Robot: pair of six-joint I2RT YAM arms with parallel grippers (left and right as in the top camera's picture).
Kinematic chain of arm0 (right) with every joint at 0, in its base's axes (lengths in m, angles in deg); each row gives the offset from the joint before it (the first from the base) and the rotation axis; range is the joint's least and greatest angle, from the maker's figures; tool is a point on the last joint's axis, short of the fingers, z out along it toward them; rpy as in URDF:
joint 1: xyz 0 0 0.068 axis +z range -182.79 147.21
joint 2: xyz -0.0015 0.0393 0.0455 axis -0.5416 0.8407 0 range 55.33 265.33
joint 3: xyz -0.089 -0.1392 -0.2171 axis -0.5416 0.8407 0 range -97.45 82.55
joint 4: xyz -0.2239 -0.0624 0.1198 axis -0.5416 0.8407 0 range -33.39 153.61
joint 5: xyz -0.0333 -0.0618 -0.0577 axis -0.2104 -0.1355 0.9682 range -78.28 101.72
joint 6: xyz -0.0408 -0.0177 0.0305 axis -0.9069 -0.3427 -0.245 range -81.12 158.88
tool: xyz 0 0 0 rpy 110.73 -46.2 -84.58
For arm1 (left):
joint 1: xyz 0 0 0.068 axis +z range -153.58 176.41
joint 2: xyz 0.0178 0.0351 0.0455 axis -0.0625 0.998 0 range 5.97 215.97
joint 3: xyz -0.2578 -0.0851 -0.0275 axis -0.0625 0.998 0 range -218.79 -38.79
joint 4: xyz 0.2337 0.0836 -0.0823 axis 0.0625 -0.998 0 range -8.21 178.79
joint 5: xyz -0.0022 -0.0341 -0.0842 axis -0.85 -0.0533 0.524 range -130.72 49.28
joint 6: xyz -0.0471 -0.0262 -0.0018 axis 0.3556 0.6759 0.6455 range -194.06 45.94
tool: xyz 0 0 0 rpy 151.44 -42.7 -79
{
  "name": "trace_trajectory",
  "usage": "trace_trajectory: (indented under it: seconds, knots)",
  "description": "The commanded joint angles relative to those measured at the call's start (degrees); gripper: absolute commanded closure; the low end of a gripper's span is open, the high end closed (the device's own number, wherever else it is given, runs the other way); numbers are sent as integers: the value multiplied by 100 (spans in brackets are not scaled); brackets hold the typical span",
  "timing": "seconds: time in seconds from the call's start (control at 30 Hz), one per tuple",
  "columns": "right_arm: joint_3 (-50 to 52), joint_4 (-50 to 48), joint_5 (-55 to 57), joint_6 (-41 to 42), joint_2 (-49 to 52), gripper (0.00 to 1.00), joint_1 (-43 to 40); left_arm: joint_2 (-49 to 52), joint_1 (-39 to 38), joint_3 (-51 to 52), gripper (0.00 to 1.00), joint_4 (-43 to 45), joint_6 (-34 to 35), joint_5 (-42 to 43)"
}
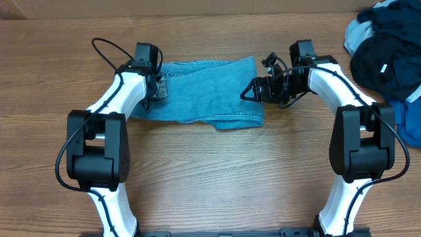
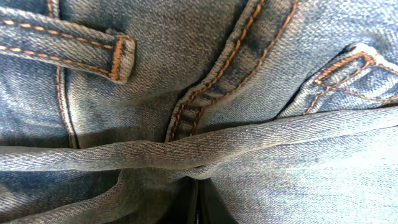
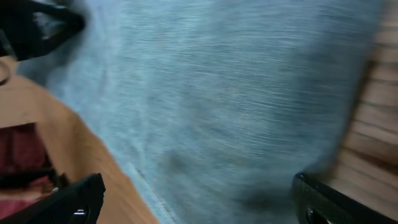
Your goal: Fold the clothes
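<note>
Light blue denim jeans lie folded into a band across the middle of the table. My left gripper is at the band's left end. In the left wrist view denim with a belt loop and orange seams fills the frame, and a fold is pinched between the closed jaws of the left gripper. My right gripper stands open at the jeans' right end. In the blurred right wrist view the right gripper is spread wide just above the denim, with nothing held.
A heap of dark blue and black garments lies at the back right, with a blue fabric piece below it near the right edge. The wooden table is bare in front of the jeans, between the two arm bases.
</note>
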Motion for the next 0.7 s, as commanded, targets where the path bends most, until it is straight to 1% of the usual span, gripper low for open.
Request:
trace_trajectory:
  seconds: [0.0, 0.17, 0.23, 0.47, 0.6, 0.67]
  knots:
    - [37, -31, 927, 304, 68, 0, -26, 319, 35, 0, 96, 57, 33, 142]
    - [63, -151, 925, 302, 94, 0, -59, 319, 35, 0, 96, 63, 33, 164]
    - [63, -229, 752, 304, 221, 0, -59, 319, 35, 0, 96, 63, 33, 197]
    - [61, -573, -1025, 411, 850, 0, -57, 319, 35, 0, 96, 55, 33, 249]
    - [61, -651, -1517, 413, 914, 0, 50, 319, 35, 0, 96, 61, 33, 286]
    - [61, -778, -1565, 570, 914, 0, 153, 319, 35, 0, 96, 59, 33, 284]
